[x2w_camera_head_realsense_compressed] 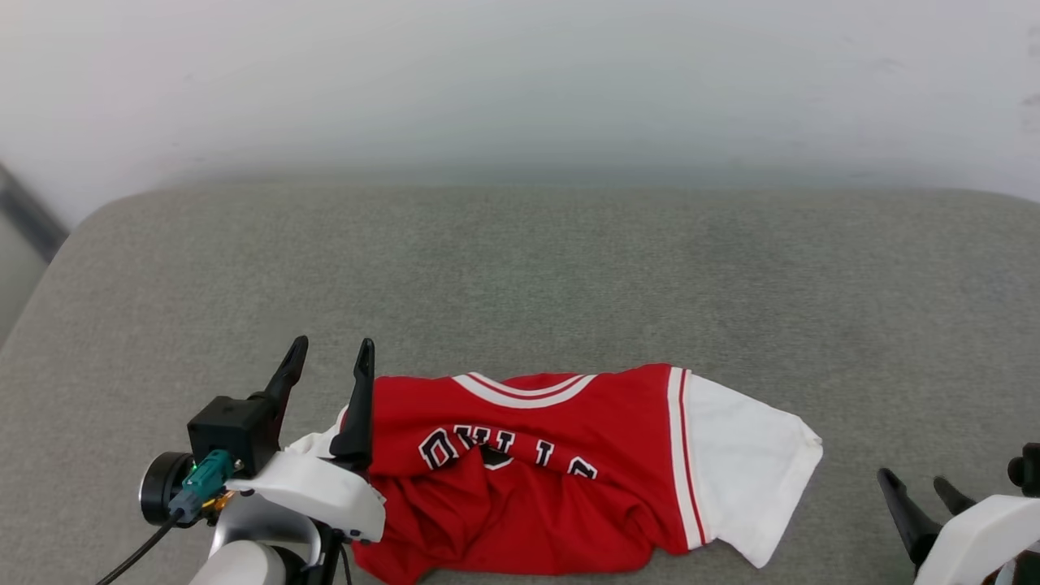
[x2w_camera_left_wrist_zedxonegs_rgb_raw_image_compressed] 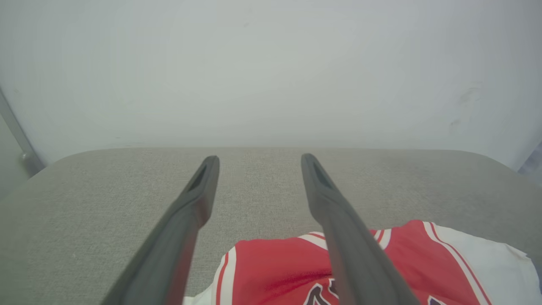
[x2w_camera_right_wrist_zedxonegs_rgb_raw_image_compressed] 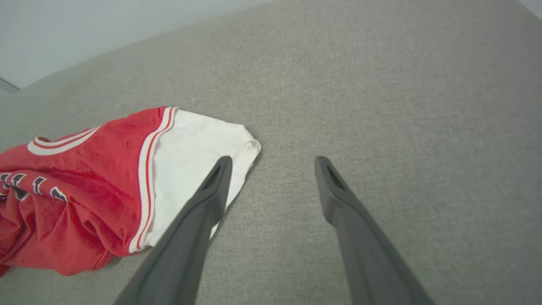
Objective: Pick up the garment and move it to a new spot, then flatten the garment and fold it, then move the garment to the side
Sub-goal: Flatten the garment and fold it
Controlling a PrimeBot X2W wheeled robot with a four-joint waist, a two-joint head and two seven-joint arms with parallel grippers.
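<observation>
The garment (x2w_camera_head_realsense_compressed: 552, 455) lies crumpled at the near edge of the grey padded surface (x2w_camera_head_realsense_compressed: 569, 268), about midway along that edge. Its striped collar faces the surface's far side and the black lettering reads upright from the robot. One white sleeve (x2w_camera_head_realsense_compressed: 747, 463) is spread flat toward the surface's right end, while the red body is bunched into folds right at the near edge. The left gripper (x2w_camera_head_realsense_compressed: 331, 345) hangs over the near-left part of the surface with its two fingers spread wide and nothing between them. Its inner finger crosses the cloth's left margin in the head view, but whether it touches the cloth I cannot tell. The right gripper (x2w_camera_head_realsense_compressed: 914, 481) sits at the near-right of the surface, also fully spread and empty, just off the tip of the spread sleeve. Nothing looks gripped or lifted, so the pick-up seems to be the step in hand. To do it well, each gripper should probably come down at a shoulder, near the striped seam. There it should pinch both layers firmly rather than a loose fold of the rumpled body. Lifting both sides evenly would let the cloth hang open and shed its creases. Setting it down nearer the middle of the surface would leave room for flattening.
</observation>
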